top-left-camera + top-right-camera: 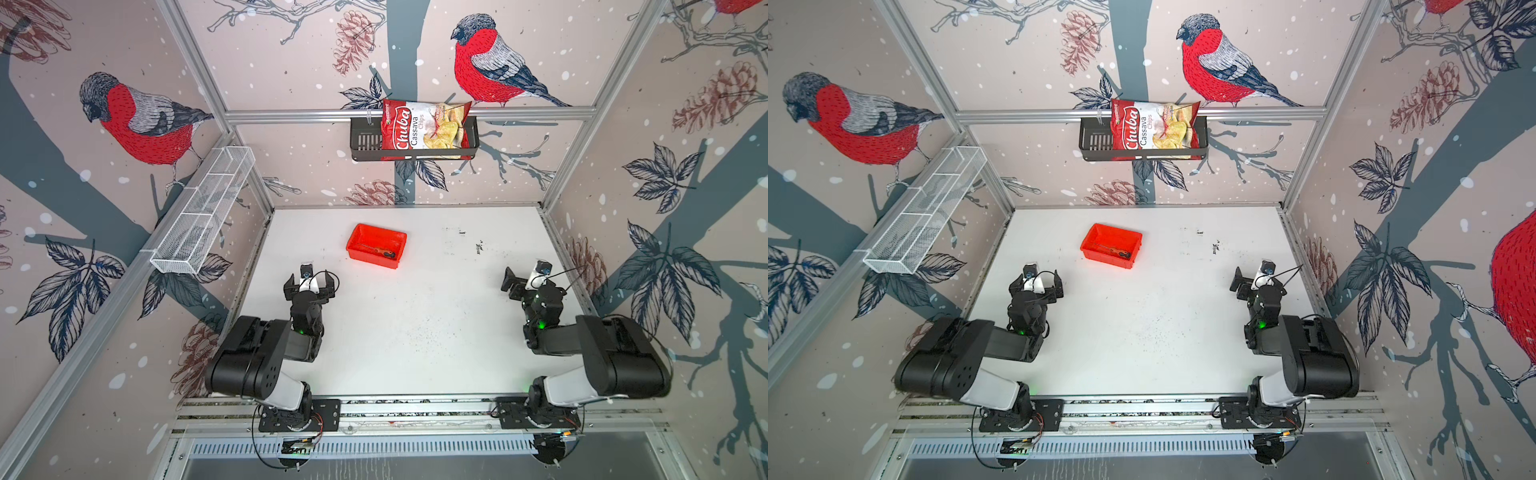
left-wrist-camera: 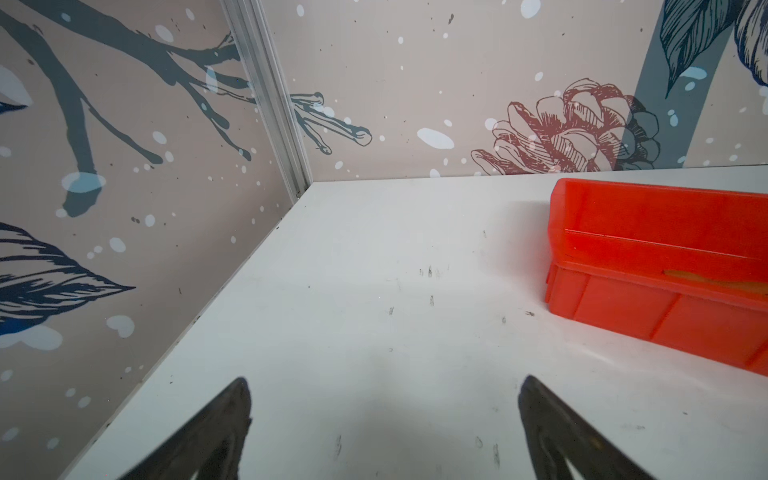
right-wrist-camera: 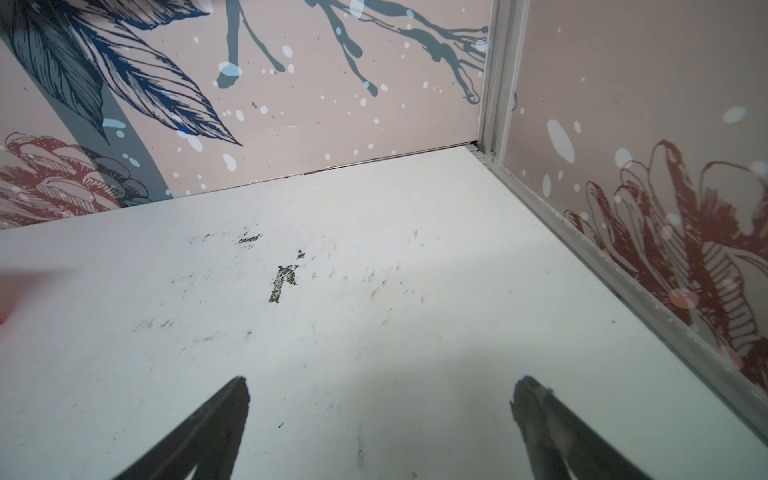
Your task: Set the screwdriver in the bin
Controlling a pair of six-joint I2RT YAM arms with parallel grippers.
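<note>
We find the orange-handled screwdriver (image 1: 379, 250) lying inside the red bin (image 1: 371, 262), left of centre and far. The left gripper (image 2: 384, 384) and right gripper (image 3: 380, 386) hang near, spread wide and empty. We judge that only a stray left-arm sweep could jolt the bin.

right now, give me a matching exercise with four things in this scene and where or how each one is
Things:
1 screwdriver
2 chips bag
3 left gripper
4 bin

Place or state:
A in the black basket
B open and empty
C standing on the white table
D lying inside the bin

Pairs: 1-D, 2-A, 3-B, 4-C
</note>
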